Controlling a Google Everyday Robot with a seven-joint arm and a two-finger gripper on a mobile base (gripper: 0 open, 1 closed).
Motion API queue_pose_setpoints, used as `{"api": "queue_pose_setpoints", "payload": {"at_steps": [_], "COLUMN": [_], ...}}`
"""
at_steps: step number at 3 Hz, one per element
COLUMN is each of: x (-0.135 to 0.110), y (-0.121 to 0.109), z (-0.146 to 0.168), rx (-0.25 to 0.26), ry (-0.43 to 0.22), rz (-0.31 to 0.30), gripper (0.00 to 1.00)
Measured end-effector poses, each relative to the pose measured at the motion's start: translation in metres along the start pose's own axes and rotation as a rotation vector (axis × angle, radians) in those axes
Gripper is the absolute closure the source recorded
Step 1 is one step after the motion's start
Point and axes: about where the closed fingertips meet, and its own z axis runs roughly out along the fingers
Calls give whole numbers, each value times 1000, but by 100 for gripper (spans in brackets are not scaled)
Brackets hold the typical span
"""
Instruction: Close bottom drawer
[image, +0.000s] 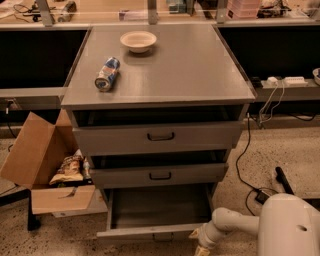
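bottom drawer (159, 206) stands pulled well out beneath two upper drawers (160, 155) — the tool (202, 241) just beside its front edge's right end, wide open and empty; open floor (295, 150) rightward.

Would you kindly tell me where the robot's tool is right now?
The tool sits at the camera view's bottom edge, right of centre, beside the right front corner of the pulled-out bottom drawer.

One camera looks down on the cabinet (190, 70) from high in front, fairly near; the gripper (201, 245) sits at five o'clock.
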Motion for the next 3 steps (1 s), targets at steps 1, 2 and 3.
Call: {"api": "queue_pose_setpoints", "payload": {"at_steps": [1, 2, 3], "x": [0, 0, -1], "y": [0, 0, -1], "z": [0, 0, 1], "rx": [0, 0, 7], "ry": [0, 0, -2], "rz": [0, 0, -6], "gripper": [0, 0, 18]}}
